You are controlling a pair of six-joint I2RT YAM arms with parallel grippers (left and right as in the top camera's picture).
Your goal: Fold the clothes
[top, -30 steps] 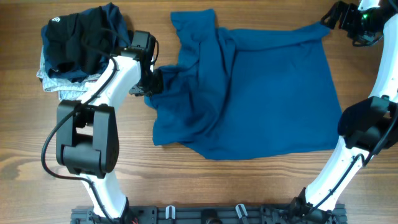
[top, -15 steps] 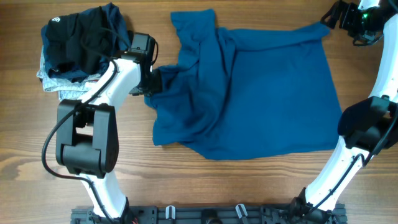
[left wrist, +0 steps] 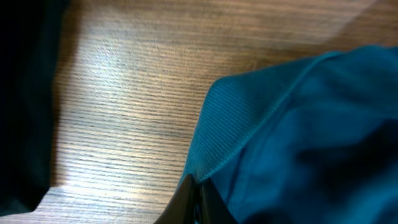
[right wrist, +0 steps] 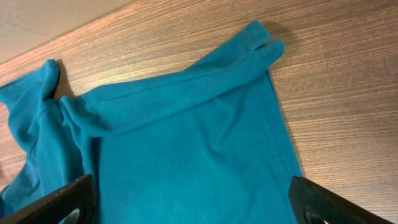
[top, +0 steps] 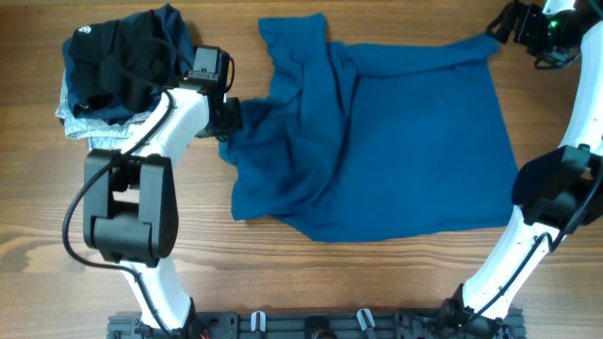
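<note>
The left pincer (top: pixel 232 117) was clamped on the bunched left edge of the large, deep teal-blue soft fabric garment (top: pixel 377 141); in the left wrist view its dark fingertips (left wrist: pixel 180 208) met on the ribbed hem, just over the pale brown wooden table (top: pixel 377 282); the right pincer (top: pixel 504 26) hung by the garment's far right corner with its fingers spread wide, holding nothing; the garment lay across the middle and right of the table, rumpled and folded over on its left half, flatter on its right; a long teal sleeve (right wrist: pixel 186 87) lay along its far edge, the cuff pointing to the right; a crumpled black garment with a small white logo (top: pixel 113 61) sat heaped at the far left on a pale bluish cloth (top: pixel 80 127), beside the left arm and apart from the teal garment.
</note>
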